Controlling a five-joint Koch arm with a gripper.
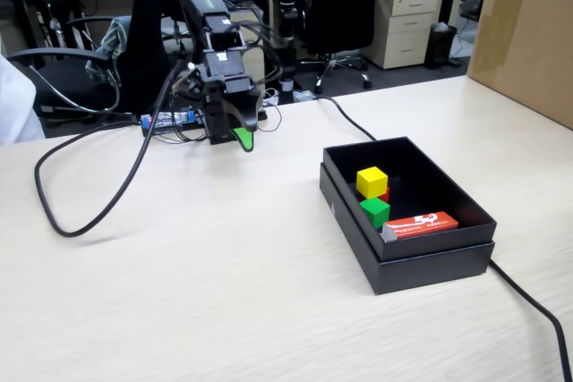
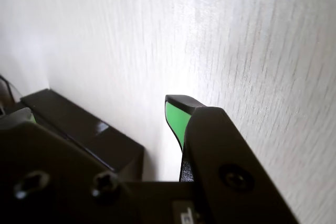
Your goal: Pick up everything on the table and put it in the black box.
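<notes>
Your gripper hangs low over the worktop, holding nothing. The wrist view shows 1 green-padded tip with bare wood grain beyond it. The other tip is not clearly visible in either view, so I cannot tell if the fingers are spread or pressed together.

All 3 cubes sit well to the right of the fingers in the fixed view, inside the black box. The yellow cube is perched on the red cube, of which only a sliver shows. The green cube is just in front of them, and the orange-red packet leans against the near right wall. No cube is visible on the worktop around the fingers — the task looks finished.

Risks from here:
- Another grasp attempt means the fingers close on bare wood, or scrape it if you dip lower — the tip is already close to the surface.
- The black cable loops over the worktop left of the fingers. A wide sweep could snag it.
- A swing toward the box could clip its rim and shove it, and the yellow cube, stacked on the red, could topple.

Safest call, I'd say: lift and park.
</notes>
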